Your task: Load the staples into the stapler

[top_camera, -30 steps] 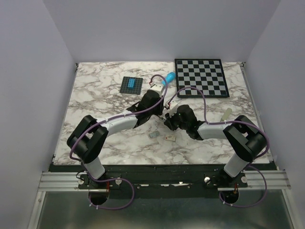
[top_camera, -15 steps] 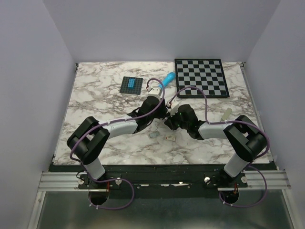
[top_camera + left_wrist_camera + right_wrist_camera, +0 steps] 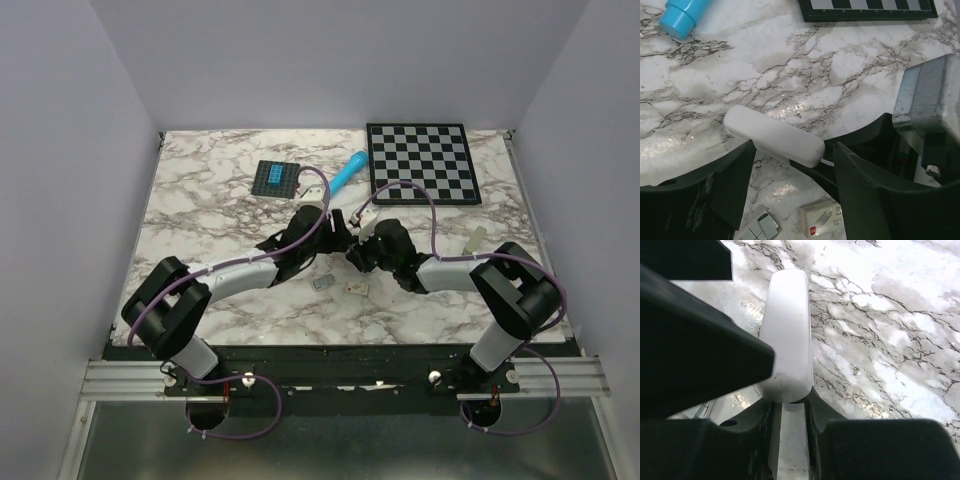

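The right pincer (image 3: 788,407) is clamping one end of the stapler (image 3: 772,136); the left pincer (image 3: 794,149) is standing wide apart astride it, gripping nothing. The staples (image 3: 759,230) are lying on the worktop (image 3: 850,75) close by the stapler, on its arm-base side. The right should probably be holding steady while the left is taking the staples squarely by their long edges. The left wrist view and the top external view are showing staples and a box (image 3: 822,217); the right wrist view is showing the clamp; from above, arms are mostly hiding the stapler
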Controlling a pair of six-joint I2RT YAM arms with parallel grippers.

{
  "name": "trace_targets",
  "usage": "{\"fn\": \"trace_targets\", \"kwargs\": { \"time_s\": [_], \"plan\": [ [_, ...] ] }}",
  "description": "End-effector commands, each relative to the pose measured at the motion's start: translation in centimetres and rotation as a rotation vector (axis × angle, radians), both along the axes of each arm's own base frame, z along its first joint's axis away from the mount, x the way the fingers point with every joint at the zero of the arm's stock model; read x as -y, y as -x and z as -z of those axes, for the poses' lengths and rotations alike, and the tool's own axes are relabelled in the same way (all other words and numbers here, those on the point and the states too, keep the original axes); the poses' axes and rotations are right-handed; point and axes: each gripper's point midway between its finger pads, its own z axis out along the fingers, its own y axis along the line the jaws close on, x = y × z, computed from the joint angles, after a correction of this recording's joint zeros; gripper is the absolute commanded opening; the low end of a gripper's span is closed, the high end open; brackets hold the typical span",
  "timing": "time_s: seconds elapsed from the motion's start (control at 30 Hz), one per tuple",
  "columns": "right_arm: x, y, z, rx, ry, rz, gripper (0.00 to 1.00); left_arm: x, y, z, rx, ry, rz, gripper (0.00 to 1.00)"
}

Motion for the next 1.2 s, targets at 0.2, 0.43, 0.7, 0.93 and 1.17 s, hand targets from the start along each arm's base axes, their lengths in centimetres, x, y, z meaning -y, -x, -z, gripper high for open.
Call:
{"fn": "trace_targets", "kwargs": {
  "time_s": [0.2,0.43,0.7,0.93,1.17],
  "plan": [
    [-0.8,0.1,-1.7,0.061,-0.021,-0.025,0.38,-4.7,-1.0,-8.2,0.110,0.192,-0.098,0.78],
    [0.5,0.9,-3.0,0.052,-0.010,0.007,0.53,-11.9,-0.4,-12.0,0.216,0.134,-0.244,0.88],
    [1.8,2.0,-5.1,-0.082,0.069,0.059,0.73,-18.6,3.5,-18.2,0.398,-0.016,-0.330,0.99],
    [1.7,2.0,-6.3,-0.220,0.187,0.056,0.74,-22.1,6.7,-20.2,0.506,-0.172,-0.316,0.99],
    [1.6,1.5,-5.1,-0.325,0.309,0.070,0.72,-23.8,7.4,-16.3,0.497,-0.287,-0.331,0.99]
  ]
}}
